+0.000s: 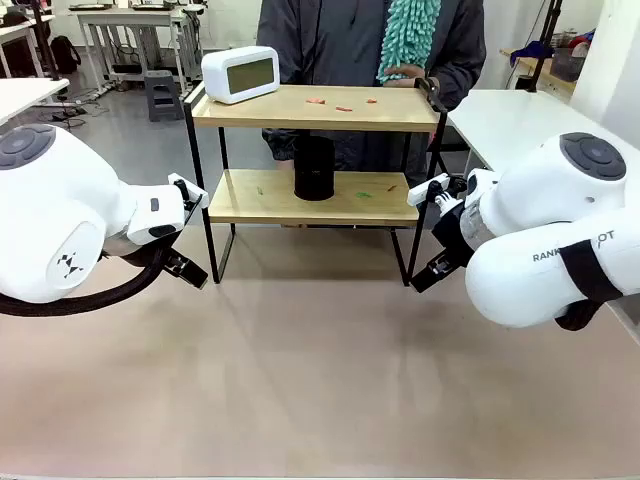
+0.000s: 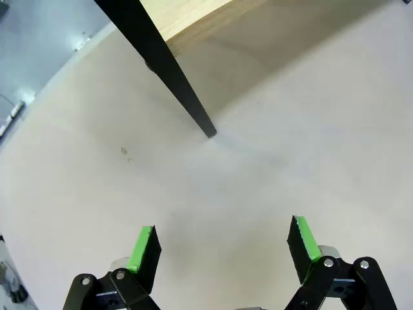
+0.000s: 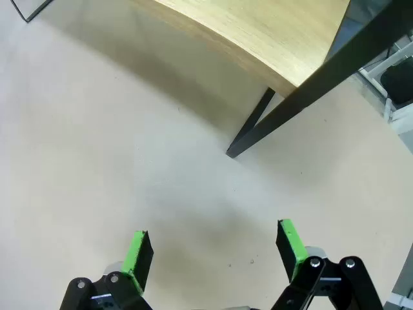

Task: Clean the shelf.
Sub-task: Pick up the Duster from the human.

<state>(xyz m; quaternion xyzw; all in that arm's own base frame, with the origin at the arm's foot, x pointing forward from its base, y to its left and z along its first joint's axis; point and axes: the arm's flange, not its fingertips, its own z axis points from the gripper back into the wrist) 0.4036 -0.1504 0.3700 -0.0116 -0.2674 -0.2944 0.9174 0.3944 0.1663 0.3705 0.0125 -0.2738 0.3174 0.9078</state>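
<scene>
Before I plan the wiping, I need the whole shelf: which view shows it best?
The front view: the shelf stands whole, both boards and the scraps on them visible. The left wrist view gives one black leg and a board edge; the right wrist view a board corner and two legs.

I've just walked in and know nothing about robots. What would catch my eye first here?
Two bulky white arms flank a small two-tier shelf, the left gripper and right gripper open and empty near its front legs. Behind it a person holds a fluffy teal duster near the top board, which carries a white clock at its left end and small scraps; a black cylinder stands on the lower board.
</scene>
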